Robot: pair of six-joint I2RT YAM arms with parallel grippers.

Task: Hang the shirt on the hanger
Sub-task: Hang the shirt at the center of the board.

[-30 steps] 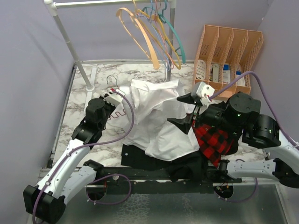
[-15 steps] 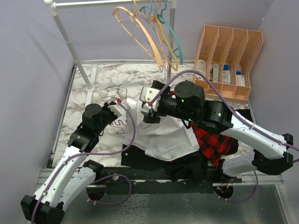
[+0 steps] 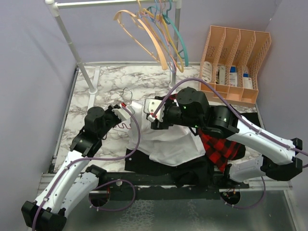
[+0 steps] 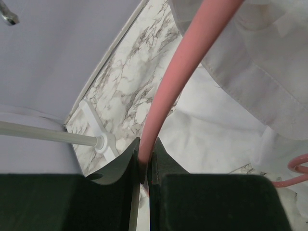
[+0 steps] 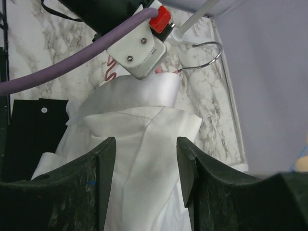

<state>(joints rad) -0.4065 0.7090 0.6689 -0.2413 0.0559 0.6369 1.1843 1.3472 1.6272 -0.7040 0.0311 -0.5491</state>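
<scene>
Having swung in from 3 o'clock, the right pincer [image 5: 144, 144] now hovers, jaws apart, over the collar [image 5: 159, 120] of the white shirt [image 3: 168, 139] heaped mid-way across the counter [image 3: 110, 82], while the left pincer [image 4: 144, 163] stays clamped on the pink hanger [image 4: 168, 86] at the shirt's 9 o'clock, likely setting up the threading.

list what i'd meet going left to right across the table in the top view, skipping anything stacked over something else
rack foot → left gripper, clamped on the hanger → white shirt → red plaid shirt. The right gripper hangs over the shirt, so it is left out.
</scene>
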